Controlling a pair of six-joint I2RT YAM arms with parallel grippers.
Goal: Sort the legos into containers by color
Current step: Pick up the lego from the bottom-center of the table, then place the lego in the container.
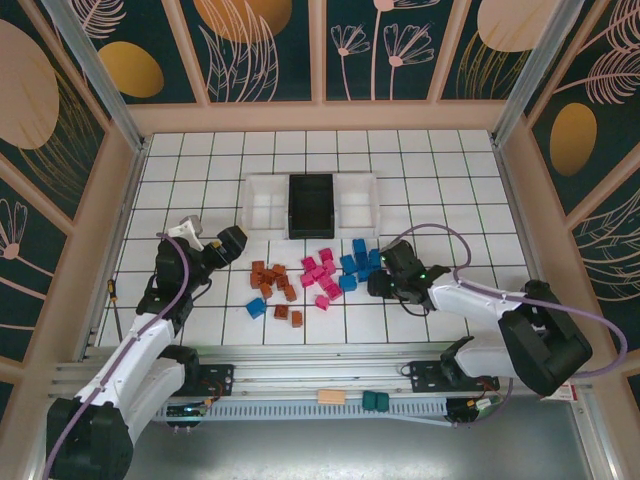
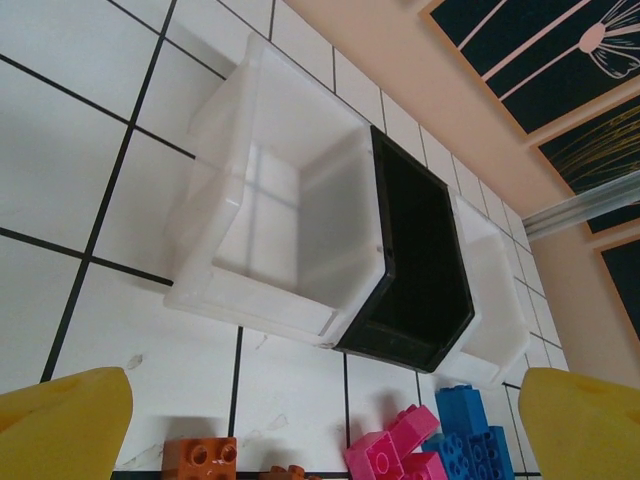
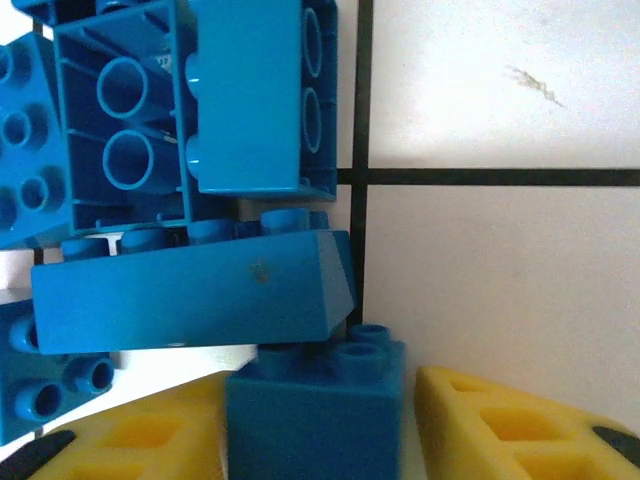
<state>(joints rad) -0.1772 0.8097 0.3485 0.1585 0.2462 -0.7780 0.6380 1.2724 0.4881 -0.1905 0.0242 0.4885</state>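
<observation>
You've got the R gripper (image 1: 377, 282) at the 3 o'clock edge of the lego spread, nosed into the blue legos (image 1: 358, 262). On its wrist cam the yellow pads (image 3: 510, 430) stand close together w/ one blue brick (image 3: 315, 410) between them. There's a pad against each side & the studs point to 12 o'clock. It looks pinched, jaws only brick-wide apart. Just past it at 12 lies a long blue brick (image 3: 190, 295), tilted. Beyond that is an upturned blue brick (image 3: 150, 130) showing its hollow tubes.

Your L gripper (image 1: 225, 245) hangs at approx 10 o'clock of the brown-orange legos (image 1: 272, 280), apart from them. Its wrist cam shows both yellow fingertips (image 2: 65, 420) at the bottom corners, spread wide, gripping nothing.

The containers are three bins joined in a row at 12 o'clock of the spread: left white bin (image 1: 264, 203), black bin (image 1: 311, 208), right white bin (image 1: 358, 203). The legos lie on the table (image 1: 440, 180) in rough colour groups: brown-orange at 9, pink legos (image 1: 320, 278) centre, blue at 3. A stray blue brick (image 1: 256, 308) sits at 7 o'clock of the brown-orange group.
</observation>
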